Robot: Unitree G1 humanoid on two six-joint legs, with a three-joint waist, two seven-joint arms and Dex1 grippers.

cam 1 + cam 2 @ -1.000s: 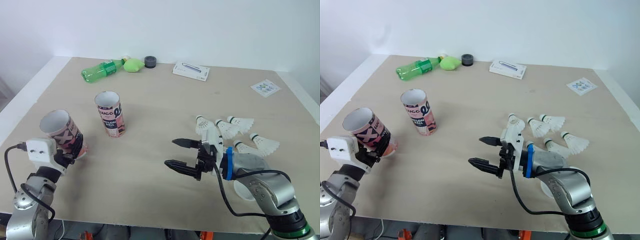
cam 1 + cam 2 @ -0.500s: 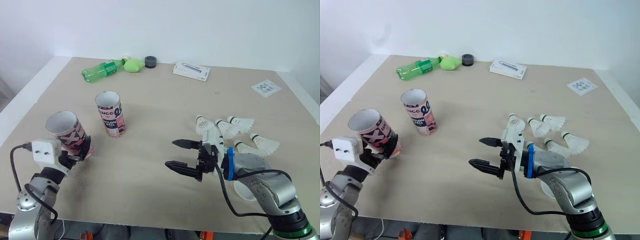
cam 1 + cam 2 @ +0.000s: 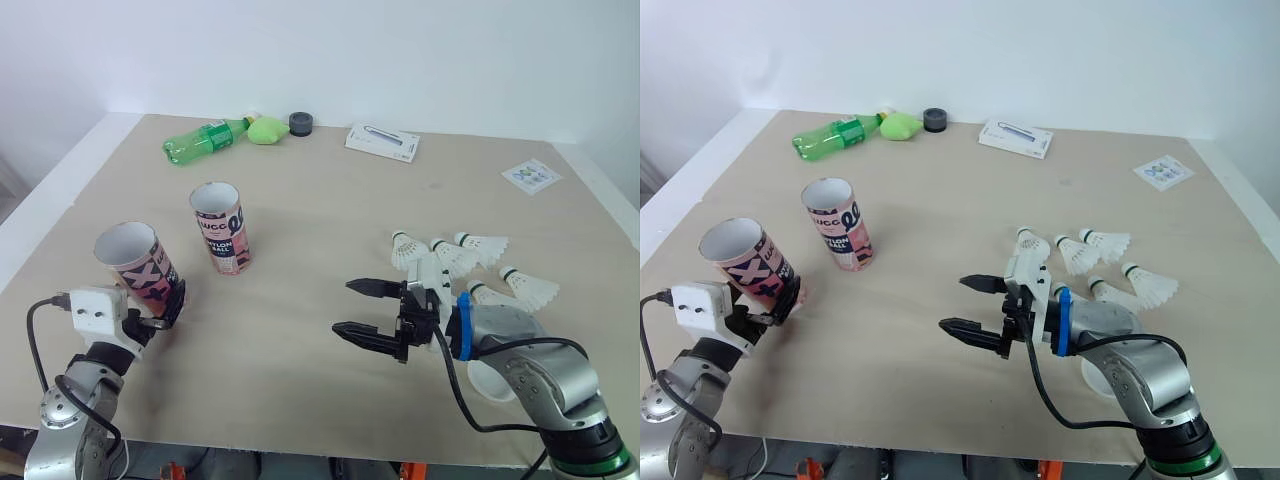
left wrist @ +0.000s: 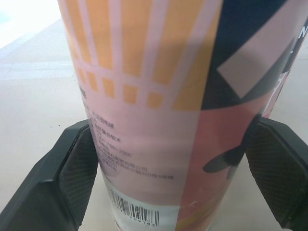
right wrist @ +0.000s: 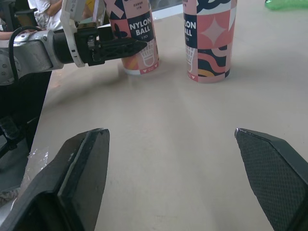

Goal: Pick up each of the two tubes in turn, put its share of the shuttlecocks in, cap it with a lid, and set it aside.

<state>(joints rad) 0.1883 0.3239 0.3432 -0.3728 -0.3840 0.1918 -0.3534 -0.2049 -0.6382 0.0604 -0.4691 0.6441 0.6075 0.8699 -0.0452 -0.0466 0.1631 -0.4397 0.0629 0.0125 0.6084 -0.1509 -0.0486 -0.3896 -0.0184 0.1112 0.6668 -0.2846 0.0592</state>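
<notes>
At your far left, the left end effector (image 3: 162, 304) is open around the lower part of a pink patterned shuttlecock tube (image 3: 134, 264), one black finger on each side of it. This tube is tilted, its open mouth up and leaning away from the other tube. You cannot tell whether its base touches the bench (image 3: 330, 205).

Just to the right and a little farther back, the second tube (image 3: 220, 228) stands upright on the bench with its mouth open, apart from the first one.

Along the far edge lie a green plastic bottle (image 3: 205, 138) on its side, a yellow-green object (image 3: 267, 129) at its neck end, and a small dark round piece (image 3: 300, 123) beside that. Further right is a flat white box (image 3: 382, 141).

Your right end effector (image 3: 358, 308) is released, its two fingers spread wide over bare bench, pointing toward the tubes and gripping nothing.

Behind that wrist, six white shuttlecocks (image 3: 483, 243) lie loose in a cluster on the bench. A white lid (image 3: 487, 381) shows partly under the right forearm. Near the far right edge lies a small printed card (image 3: 531, 176).
</notes>
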